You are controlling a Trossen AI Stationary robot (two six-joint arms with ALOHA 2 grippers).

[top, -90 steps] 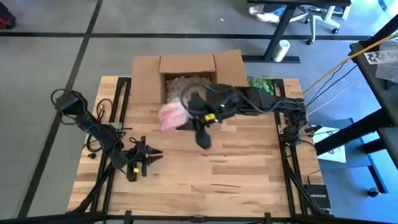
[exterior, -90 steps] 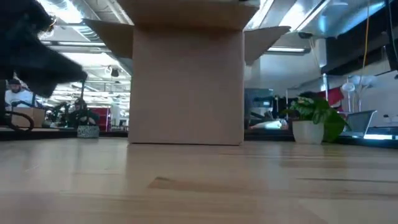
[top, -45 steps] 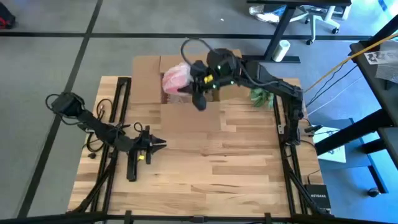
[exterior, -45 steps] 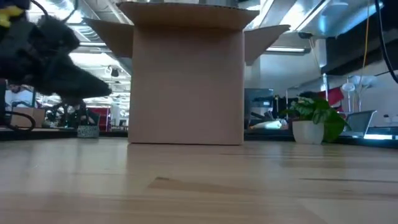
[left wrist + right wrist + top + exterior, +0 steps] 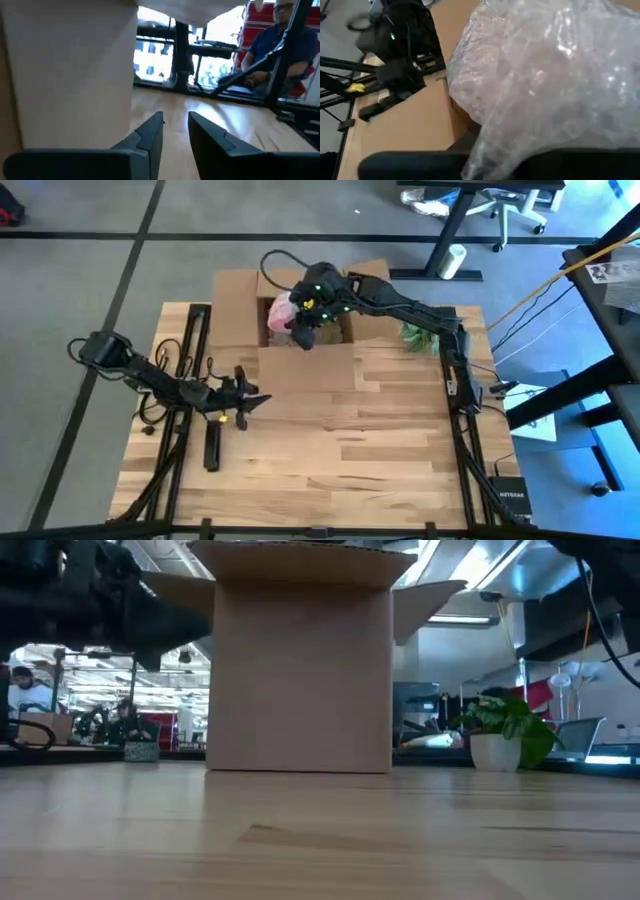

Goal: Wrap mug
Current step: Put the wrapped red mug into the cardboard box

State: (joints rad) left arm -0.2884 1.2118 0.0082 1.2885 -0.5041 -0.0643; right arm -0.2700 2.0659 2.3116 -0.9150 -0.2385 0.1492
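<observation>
From above, my right gripper (image 5: 300,330) hangs over the open cardboard box (image 5: 235,305), jaws clamped on the bubble-wrapped mug (image 5: 283,312). I judge packing is underway; next I lower and release inside. Left gripper (image 5: 174,125), jaws slightly apart, waits in front of the box

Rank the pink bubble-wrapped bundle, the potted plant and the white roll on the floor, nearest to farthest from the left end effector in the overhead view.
From the left end effector, at the table's left side:
1. Pink bubble-wrapped bundle, over the open cardboard box at the table's far edge.
2. Potted plant, at the far right corner.
3. White roll, on the floor beyond the table, farther right.
</observation>
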